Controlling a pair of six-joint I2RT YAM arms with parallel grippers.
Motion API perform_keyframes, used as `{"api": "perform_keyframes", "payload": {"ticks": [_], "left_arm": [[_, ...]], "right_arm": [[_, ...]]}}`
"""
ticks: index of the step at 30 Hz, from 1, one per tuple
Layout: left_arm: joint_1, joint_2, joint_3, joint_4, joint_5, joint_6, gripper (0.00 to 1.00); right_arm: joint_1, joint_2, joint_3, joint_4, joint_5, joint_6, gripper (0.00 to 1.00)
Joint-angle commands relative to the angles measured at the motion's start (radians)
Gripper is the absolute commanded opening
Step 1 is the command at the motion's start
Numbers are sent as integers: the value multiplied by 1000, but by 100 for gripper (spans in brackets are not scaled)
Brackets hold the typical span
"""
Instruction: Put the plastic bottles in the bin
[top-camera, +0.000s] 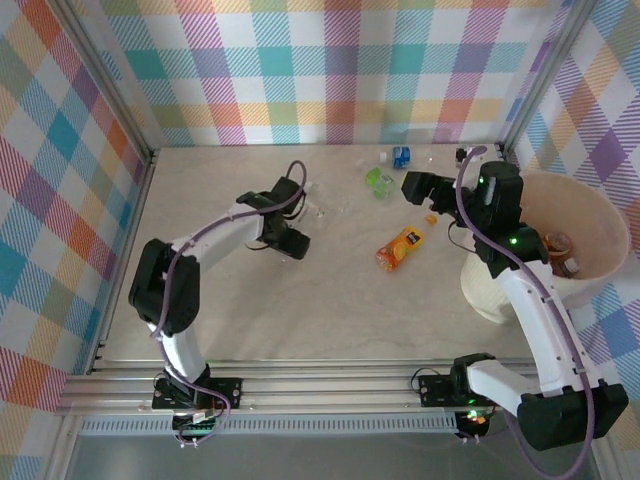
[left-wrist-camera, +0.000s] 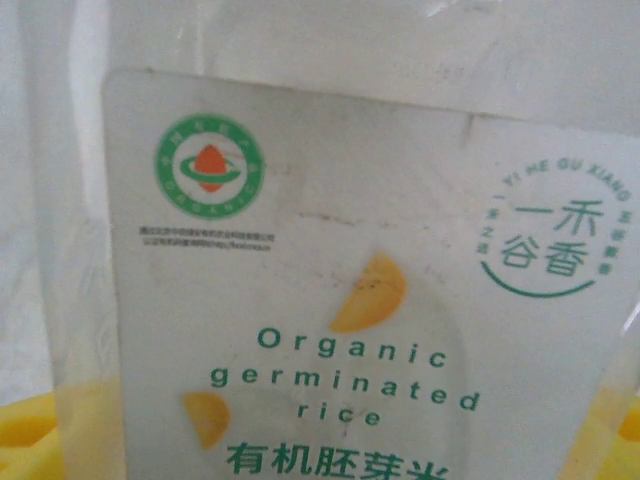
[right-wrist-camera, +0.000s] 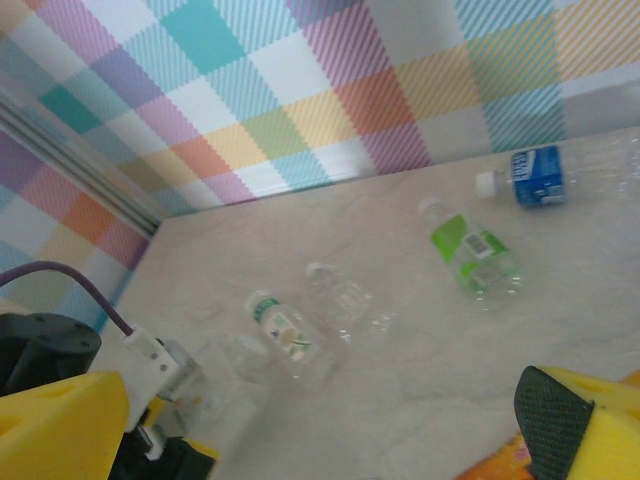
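A clear plastic bottle (left-wrist-camera: 340, 250) with a white "Organic germinated rice" label sits tight between the yellow fingers (left-wrist-camera: 25, 430) of my left gripper (left-wrist-camera: 320, 440), which is shut on it. From above, that left gripper (top-camera: 295, 218) is at the table's middle left, among clear bottles (top-camera: 317, 207). My right gripper (top-camera: 412, 186) hovers open and empty, above and behind an orange bottle (top-camera: 400, 248). A green-labelled bottle (top-camera: 378, 180) and a blue-labelled one (top-camera: 401, 156) lie near the back wall. The cream bin (top-camera: 600, 205) stands at the right with bottles (top-camera: 560, 250) inside.
In the right wrist view my right gripper (right-wrist-camera: 320, 410) looks over a white-and-green labelled bottle (right-wrist-camera: 285, 335), a clear bottle (right-wrist-camera: 345, 300), the green one (right-wrist-camera: 475, 255) and the blue one (right-wrist-camera: 535, 177). Checked walls enclose the table on three sides.
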Motion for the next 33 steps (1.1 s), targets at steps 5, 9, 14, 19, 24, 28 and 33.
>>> {"api": "perform_keyframes", "payload": {"ticks": [5,9,14,19,24,28,33], "left_arm": [[-180,-70,55,222,-21,-44,81],[-233,-61,94,350,-8,-12,79],[-259,-76,108,504,76,0,77],[-269,-126,70,628,161,-6,77],[-269,-146,81,681,256,-7,77],[-270,-163,71,711,284,-9,78],[-270,-166,78,711,355,-19,78]], "right_arm": [[5,-9,-22,69,-116,86,100],[4,32,37,-18,-210,71,100],[4,69,80,-85,-219,99,100],[3,100,106,-74,-365,80,100],[3,140,128,-75,-399,38,100],[2,134,116,-78,-327,26,100],[2,125,106,-46,-396,-43,94]]}}
